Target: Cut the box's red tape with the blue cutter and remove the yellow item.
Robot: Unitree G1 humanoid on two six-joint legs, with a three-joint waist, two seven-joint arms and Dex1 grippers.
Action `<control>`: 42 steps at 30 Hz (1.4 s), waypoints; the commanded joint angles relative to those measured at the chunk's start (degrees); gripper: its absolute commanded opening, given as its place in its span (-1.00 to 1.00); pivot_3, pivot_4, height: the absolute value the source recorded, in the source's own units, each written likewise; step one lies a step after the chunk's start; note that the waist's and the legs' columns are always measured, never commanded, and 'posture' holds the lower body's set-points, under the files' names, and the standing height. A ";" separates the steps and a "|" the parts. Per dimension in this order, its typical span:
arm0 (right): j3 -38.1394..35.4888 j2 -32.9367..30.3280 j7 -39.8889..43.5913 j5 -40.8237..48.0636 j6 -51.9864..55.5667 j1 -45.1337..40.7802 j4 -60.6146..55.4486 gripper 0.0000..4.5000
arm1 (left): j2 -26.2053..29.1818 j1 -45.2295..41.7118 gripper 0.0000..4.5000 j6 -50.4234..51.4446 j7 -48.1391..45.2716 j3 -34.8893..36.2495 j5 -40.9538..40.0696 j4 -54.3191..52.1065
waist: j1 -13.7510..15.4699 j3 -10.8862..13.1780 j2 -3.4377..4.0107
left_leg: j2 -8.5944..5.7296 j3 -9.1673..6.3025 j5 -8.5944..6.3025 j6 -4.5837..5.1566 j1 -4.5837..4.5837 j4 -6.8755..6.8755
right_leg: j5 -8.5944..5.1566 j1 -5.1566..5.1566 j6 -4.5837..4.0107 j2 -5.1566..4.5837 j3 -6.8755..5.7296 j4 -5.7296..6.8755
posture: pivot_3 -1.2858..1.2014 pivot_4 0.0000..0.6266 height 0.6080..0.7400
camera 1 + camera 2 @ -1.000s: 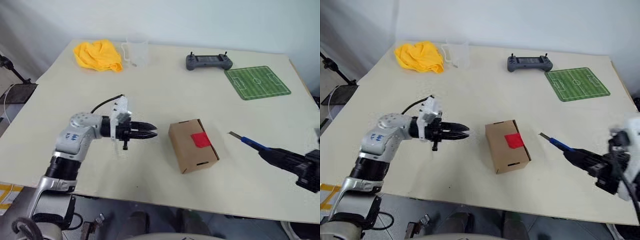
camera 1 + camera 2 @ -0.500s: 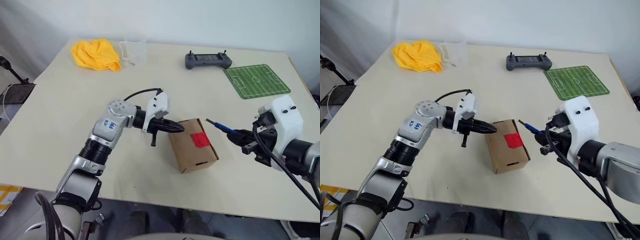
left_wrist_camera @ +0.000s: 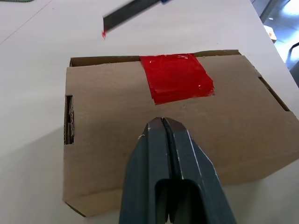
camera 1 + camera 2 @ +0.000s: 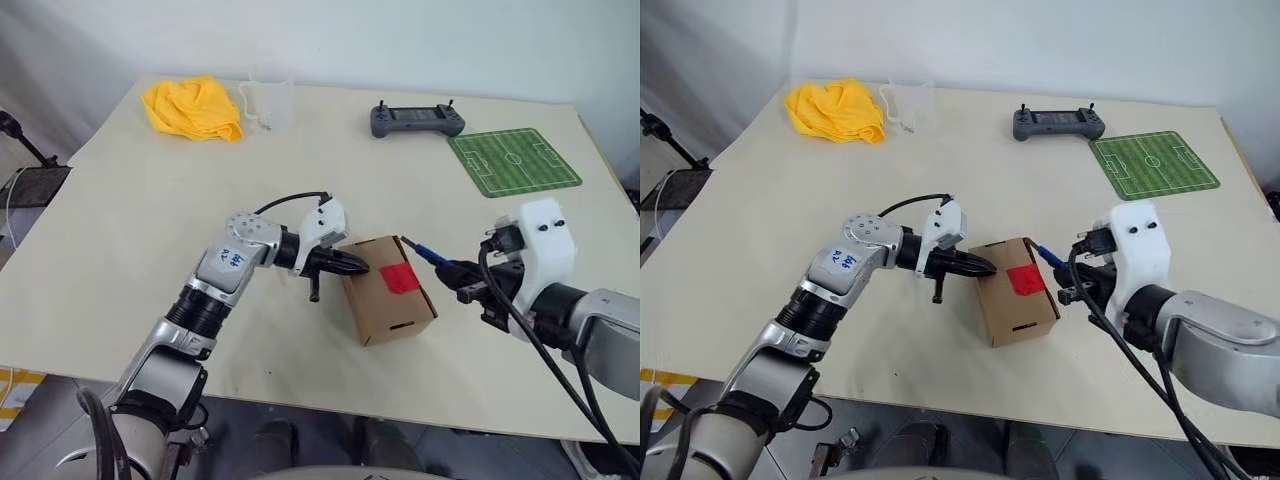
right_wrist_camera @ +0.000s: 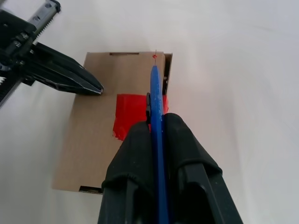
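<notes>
The brown cardboard box (image 4: 372, 300) lies closed near the table's front, with the red tape (image 4: 402, 279) across its top seam. My left gripper (image 4: 360, 267) is shut and empty, and its tips rest against the box's left upper edge. From that wrist the shut fingers (image 3: 162, 140) lie over the box (image 3: 107, 154) just short of the tape (image 3: 177, 77). My right gripper (image 4: 468, 278) is shut on the blue cutter (image 4: 430, 255). The cutter's tip (image 5: 154, 74) hovers over the box's right edge, above the tape (image 5: 128, 121). The yellow item is in view.
A crumpled yellow cloth (image 4: 195, 108) and a clear plastic cup (image 4: 270, 103) sit at the table's far left. A grey game controller (image 4: 417, 121) and a green football-pitch mat (image 4: 514, 163) lie at the far right. The table edge (image 4: 330, 405) runs close in front of the box.
My left gripper has travelled right until its tips met the box. My right arm has swung in from the right, bringing the cutter's tip over the box's right edge.
</notes>
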 commanded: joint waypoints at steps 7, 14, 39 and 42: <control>8.25 5.50 -6.66 0.26 1.55 -8.18 -0.04 -0.95 | -0.90 1.97 -1.00 3.33 1.90 -1.89 1.01 -4.22 | 0.00 -0.02 0.04 | 0.00 -0.06 0.00 0.00 -0.05 0.09 | 0.00 0.00 0.00 -0.01 -0.04 0.03 | 0.03 -0.52 1.00; 9.47 7.26 -8.32 0.26 3.04 -10.41 0.80 -0.95 | -1.02 2.34 -1.00 5.65 2.45 -2.11 0.54 -6.95 | -0.05 -0.03 0.04 | 0.00 -0.09 -0.01 0.01 -0.08 0.18 | 0.00 0.00 0.00 -0.01 -0.07 0.29 | 0.03 -0.52 1.00; 8.58 12.26 -12.07 0.26 5.83 -8.44 3.34 -0.95 | -0.61 2.24 -1.00 9.44 3.10 -2.71 -0.16 -10.42 | -0.07 -0.04 0.06 | -0.02 -0.11 -0.04 0.07 -0.16 0.41 | 0.00 -0.01 0.00 0.01 -0.10 0.43 | 0.03 -0.52 1.00; 8.54 12.34 -11.86 0.26 6.24 -8.36 3.54 -0.95 | -0.65 2.10 -1.00 9.38 3.09 -2.74 -0.11 -10.20 | -0.07 -0.04 0.06 | -0.02 -0.11 -0.04 0.07 -0.16 0.42 | 0.00 -0.01 0.00 0.01 -0.10 0.44 | 0.03 -0.52 1.00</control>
